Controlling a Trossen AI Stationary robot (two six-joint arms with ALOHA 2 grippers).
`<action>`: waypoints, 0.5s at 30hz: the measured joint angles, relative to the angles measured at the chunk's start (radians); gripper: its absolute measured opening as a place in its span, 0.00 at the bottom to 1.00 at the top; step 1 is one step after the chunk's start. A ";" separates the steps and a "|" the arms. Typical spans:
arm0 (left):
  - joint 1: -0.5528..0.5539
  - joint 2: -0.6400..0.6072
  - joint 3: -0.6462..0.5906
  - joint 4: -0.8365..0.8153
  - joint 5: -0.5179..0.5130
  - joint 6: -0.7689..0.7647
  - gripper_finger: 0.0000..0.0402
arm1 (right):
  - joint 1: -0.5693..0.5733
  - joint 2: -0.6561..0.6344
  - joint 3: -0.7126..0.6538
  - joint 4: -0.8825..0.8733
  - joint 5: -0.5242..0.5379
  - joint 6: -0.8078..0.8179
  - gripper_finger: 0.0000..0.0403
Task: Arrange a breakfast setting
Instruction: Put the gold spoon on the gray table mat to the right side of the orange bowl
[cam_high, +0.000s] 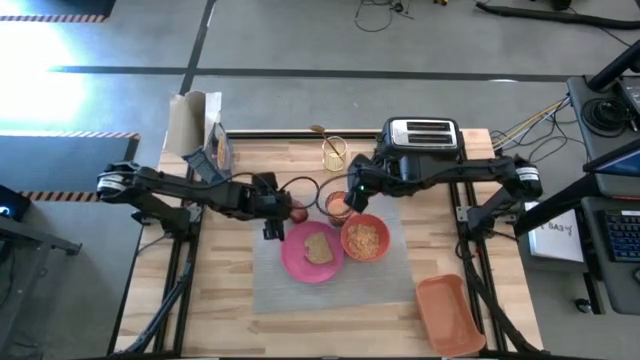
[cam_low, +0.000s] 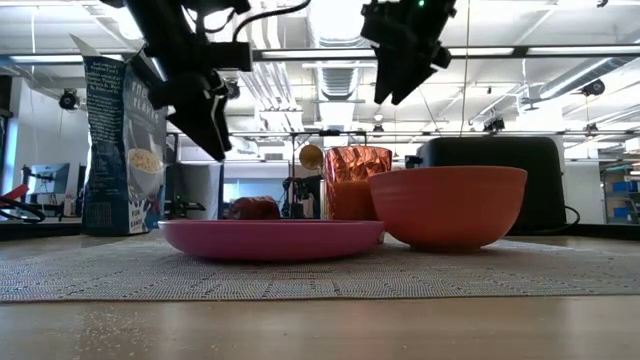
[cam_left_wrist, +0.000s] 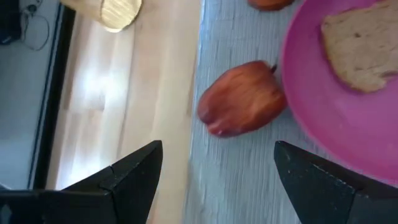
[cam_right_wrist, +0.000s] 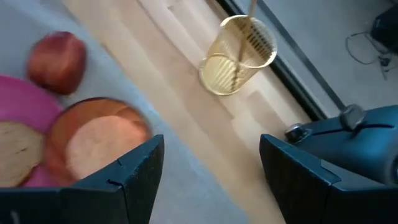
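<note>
On the grey placemat (cam_high: 330, 275), the pink plate (cam_high: 310, 258) carries the toast slice (cam_high: 319, 247), with the orange bowl (cam_high: 365, 238) beside it, the orange cup (cam_high: 338, 205) behind and the red apple (cam_left_wrist: 241, 98) just beside the plate's rim. Judged mostly complete; the wooden utensil (cam_right_wrist: 247, 28) remains in a gold mesh holder off the placemat. Left gripper (cam_left_wrist: 214, 171) hovers over the apple, spread, empty. Right gripper (cam_right_wrist: 211, 174) hangs above the cup, spread, empty.
</note>
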 joint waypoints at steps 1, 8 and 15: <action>0.001 -0.009 0.000 -0.015 -0.004 -0.001 0.72 | -0.016 0.000 -0.001 0.007 0.000 -0.009 0.63; 0.006 -0.075 -0.051 -0.023 0.017 -0.052 0.72 | -0.107 0.000 -0.019 0.144 -0.101 -0.086 0.63; 0.013 -0.292 -0.103 -0.003 0.074 -0.083 0.72 | -0.156 0.000 -0.024 0.208 -0.131 -0.130 0.63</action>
